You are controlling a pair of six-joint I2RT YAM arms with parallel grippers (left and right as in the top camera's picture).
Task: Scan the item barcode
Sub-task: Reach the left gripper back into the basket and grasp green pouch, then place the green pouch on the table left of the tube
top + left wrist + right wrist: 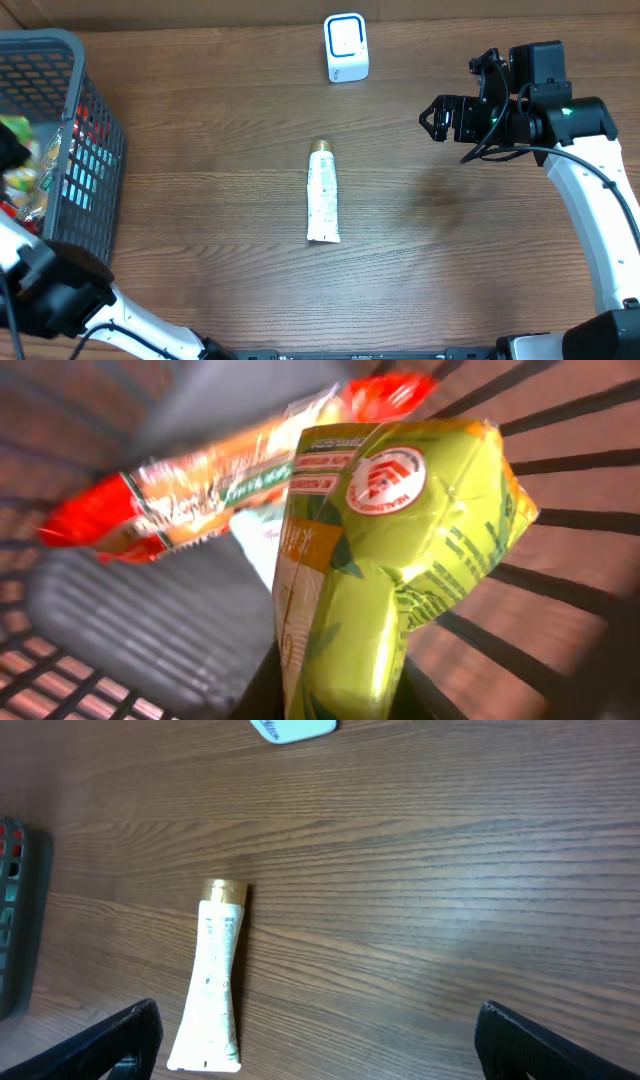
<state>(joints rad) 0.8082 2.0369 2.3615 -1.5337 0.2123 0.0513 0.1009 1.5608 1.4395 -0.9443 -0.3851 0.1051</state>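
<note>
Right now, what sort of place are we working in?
Probably a mock shop checkout on a wooden table: a grey basket with a green snack packet and others, a small white scanner at the far edge, a white tube mid-table.

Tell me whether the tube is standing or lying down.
Lying down: the tube rests flat on the table, full length showing, gold cap at the far end.

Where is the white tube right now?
Overhead, the white tube lies flat mid-table, gold cap pointing toward the white scanner at the far edge; the basket sits to its left.
</note>
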